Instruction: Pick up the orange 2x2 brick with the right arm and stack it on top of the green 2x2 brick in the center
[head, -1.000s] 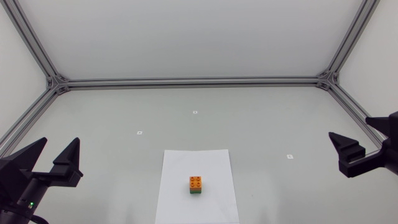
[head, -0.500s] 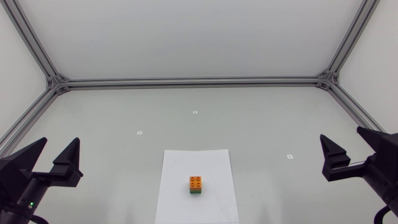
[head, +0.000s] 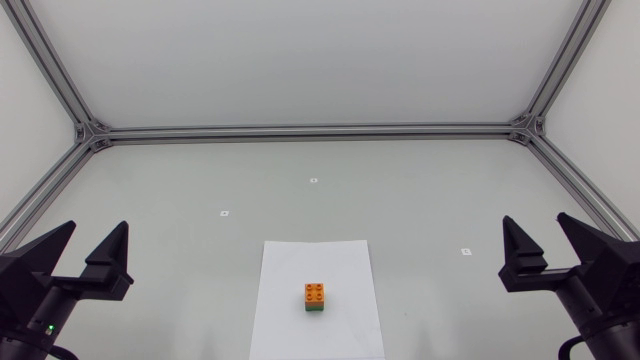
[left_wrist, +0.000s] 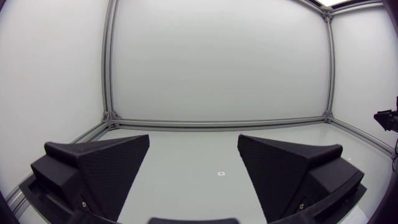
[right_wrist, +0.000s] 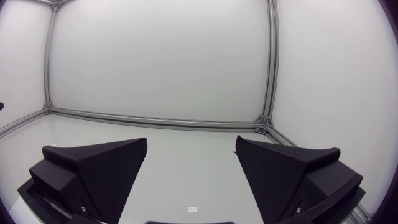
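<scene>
Both jaws gape wide, well apart from orange brick (head: 315, 292) atop green brick (head: 315, 308).

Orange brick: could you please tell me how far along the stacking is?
Done: the orange brick sits on the green brick, on the white sheet. In hand: nothing; the right hand and left hand are open, empty, off to the sides. Left: nothing visible.

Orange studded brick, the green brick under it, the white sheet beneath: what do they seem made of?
Orange 2x2 studded brick: likely moulded plastic, smooth, even colour, crisp round studs. Green 2x2 brick under it: probably the same plastic, only a thin edge shows. White rectangular sheet: looks like matte paper, flat, thin, no visible thickness; could be thin card.
</scene>
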